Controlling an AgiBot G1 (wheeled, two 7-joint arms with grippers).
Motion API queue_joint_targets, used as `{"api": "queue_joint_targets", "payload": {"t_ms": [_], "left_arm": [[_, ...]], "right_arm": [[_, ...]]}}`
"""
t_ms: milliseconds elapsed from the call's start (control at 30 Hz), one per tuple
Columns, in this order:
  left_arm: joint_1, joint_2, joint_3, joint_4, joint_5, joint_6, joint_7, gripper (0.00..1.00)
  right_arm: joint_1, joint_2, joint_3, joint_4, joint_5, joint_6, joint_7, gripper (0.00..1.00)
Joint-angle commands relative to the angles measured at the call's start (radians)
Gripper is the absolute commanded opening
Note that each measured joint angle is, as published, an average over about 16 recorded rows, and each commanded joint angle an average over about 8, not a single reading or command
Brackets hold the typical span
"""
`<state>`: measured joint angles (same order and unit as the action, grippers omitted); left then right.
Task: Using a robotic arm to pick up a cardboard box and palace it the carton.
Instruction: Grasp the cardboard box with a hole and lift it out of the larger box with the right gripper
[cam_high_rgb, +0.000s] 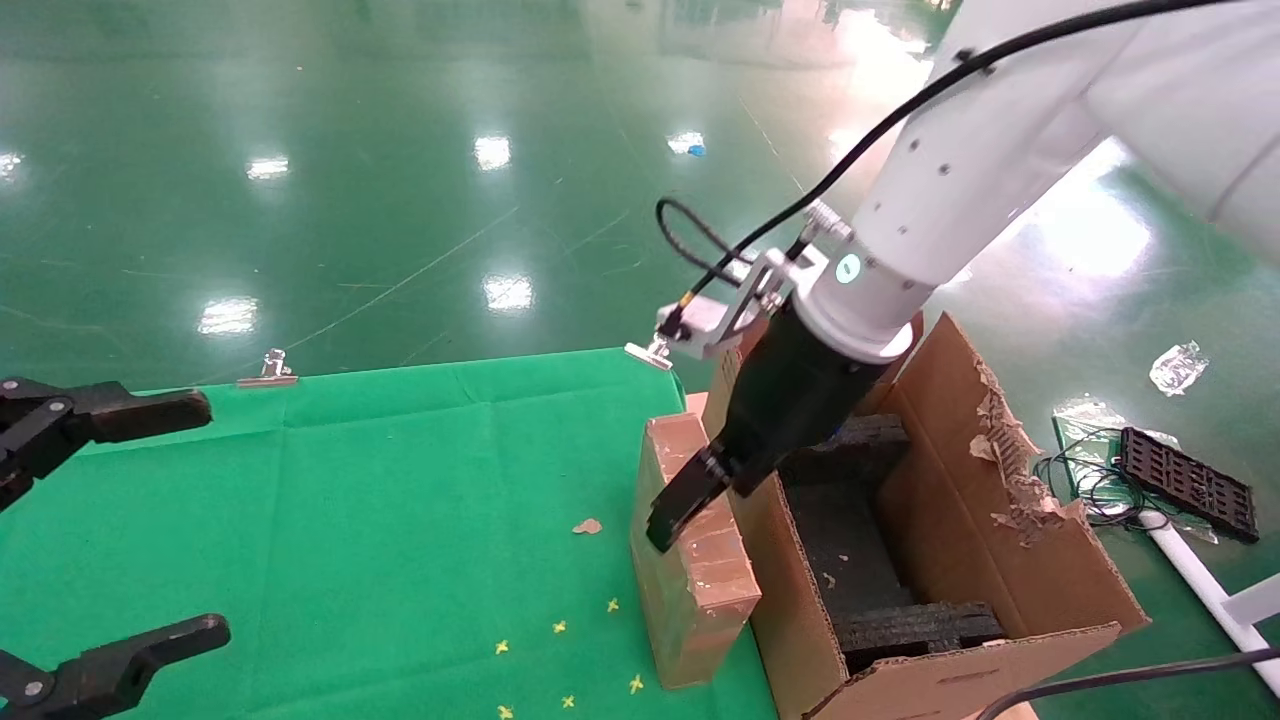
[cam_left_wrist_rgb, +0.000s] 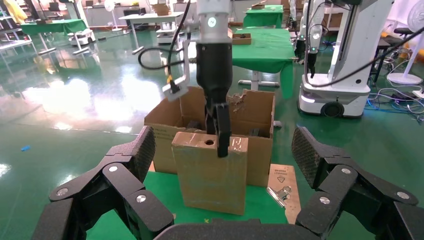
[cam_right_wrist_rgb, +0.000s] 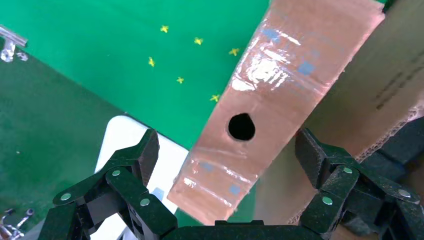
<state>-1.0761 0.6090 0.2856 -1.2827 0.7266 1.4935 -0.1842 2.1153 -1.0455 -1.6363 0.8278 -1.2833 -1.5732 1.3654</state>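
The cardboard box (cam_high_rgb: 695, 570) is slim and brown with shiny taped faces. It stands on edge at the right edge of the green table, touching the carton (cam_high_rgb: 1000, 560). Its narrow top side with the round hole (cam_right_wrist_rgb: 241, 126) faces up. My right gripper (cam_high_rgb: 700, 500) is open and straddles that top side. One finger (cam_left_wrist_rgb: 222, 135) hangs down over the box's broad face (cam_left_wrist_rgb: 210, 175); neither pad presses the box in the right wrist view. The carton holds black foam inserts (cam_high_rgb: 850, 540) and has a torn flap. My left gripper (cam_high_rgb: 180, 525) is open at the table's far left.
A green cloth (cam_high_rgb: 350, 480) covers the table, with small yellow cross marks (cam_high_rgb: 560, 627) and a cardboard scrap (cam_high_rgb: 587, 526) near the box. Binder clips (cam_high_rgb: 268, 368) sit on the back edge. A black tray (cam_high_rgb: 1187, 483) and cables lie on the floor at the right.
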Motion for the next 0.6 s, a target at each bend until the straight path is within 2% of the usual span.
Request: {"api": "queue_joint_targets", "payload": {"t_ms": [33, 67, 200, 267, 300, 333, 467, 500, 600], "left_arm": [[0.0, 0.0, 0.0, 0.0, 0.0, 0.0, 0.0, 1.0], [0.0, 0.0, 0.0, 0.0, 0.0, 0.0, 0.0, 1.0], [0.0, 0.0, 0.0, 0.0, 0.0, 0.0, 0.0, 1.0], [0.0, 0.0, 0.001, 0.0, 0.0, 0.0, 0.0, 0.89], [0.0, 0.0, 0.001, 0.0, 0.0, 0.0, 0.0, 0.8], [0.0, 0.0, 0.001, 0.0, -0.001, 0.0, 0.0, 0.69], [0.0, 0.0, 0.001, 0.0, -0.001, 0.0, 0.001, 0.2], [0.0, 0.0, 0.001, 0.0, -0.001, 0.0, 0.001, 0.11], [0.0, -0.001, 0.001, 0.0, -0.001, -0.001, 0.001, 0.0]], "right_arm": [[-0.012, -0.016, -0.012, -0.038, 0.015, 0.004, 0.0, 0.92], [-0.017, -0.024, -0.017, -0.049, 0.016, 0.005, -0.003, 0.82], [-0.026, -0.055, -0.04, -0.078, 0.01, 0.006, -0.007, 0.32], [-0.027, -0.067, -0.051, -0.086, 0.005, 0.007, -0.005, 0.09], [-0.026, -0.071, -0.056, -0.089, 0.003, 0.007, -0.004, 0.03], [-0.025, -0.075, -0.061, -0.09, 0.002, 0.007, -0.002, 0.0], [-0.023, -0.084, -0.076, -0.087, 0.001, 0.01, 0.008, 0.0], [-0.023, -0.085, -0.079, -0.085, 0.002, 0.01, 0.01, 0.0], [-0.022, -0.087, -0.087, -0.077, 0.003, 0.013, 0.017, 0.0]]}}
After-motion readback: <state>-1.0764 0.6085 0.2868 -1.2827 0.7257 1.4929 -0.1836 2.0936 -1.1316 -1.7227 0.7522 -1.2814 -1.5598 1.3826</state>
